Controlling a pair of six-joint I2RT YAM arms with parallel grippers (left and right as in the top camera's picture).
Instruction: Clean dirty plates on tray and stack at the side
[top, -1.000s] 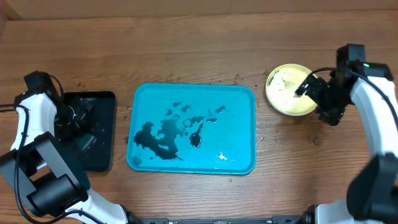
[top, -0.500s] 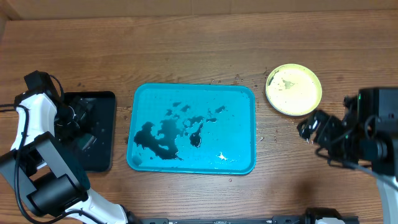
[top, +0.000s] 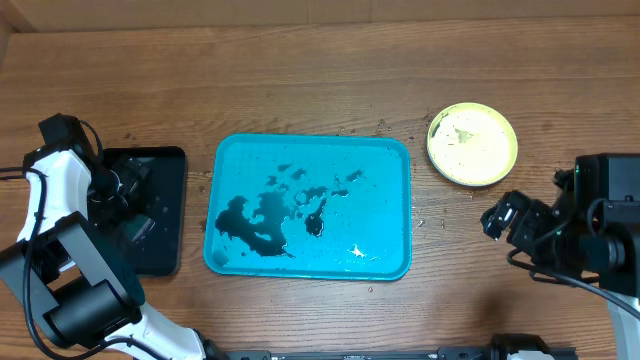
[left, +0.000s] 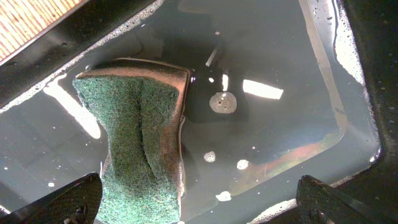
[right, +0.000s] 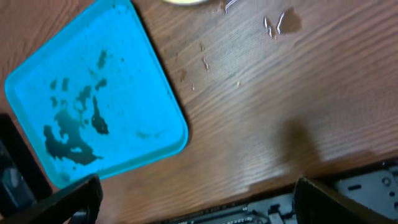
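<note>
The turquoise tray (top: 385, 160) lies mid-table with black smears and no plates on it; it also shows in the right wrist view (right: 143, 93). The yellow-green plate (top: 472, 143) lies on the wood to the tray's right, pale residue on its face. The white and light blue plates are not visible. My right gripper (top: 503, 217) hangs open and empty above bare wood, in front of the plate and clear of it; its jaws show wide apart in the right wrist view (right: 199, 202). My left gripper (top: 128, 180) is open over the black tray, just above a green sponge (left: 140, 137).
A smaller black tray (top: 165, 240) at the left holds soapy water and the sponge; its rim shows in the left wrist view (left: 367, 74). Water drops (right: 277, 23) lie on the wood between the turquoise tray and the plate. The table's front edge (right: 348, 180) is close under the right gripper.
My right gripper has left the yellow-green plate's right edge and moved back toward the front right of the table. The plate stays put. The left arm has not moved.
</note>
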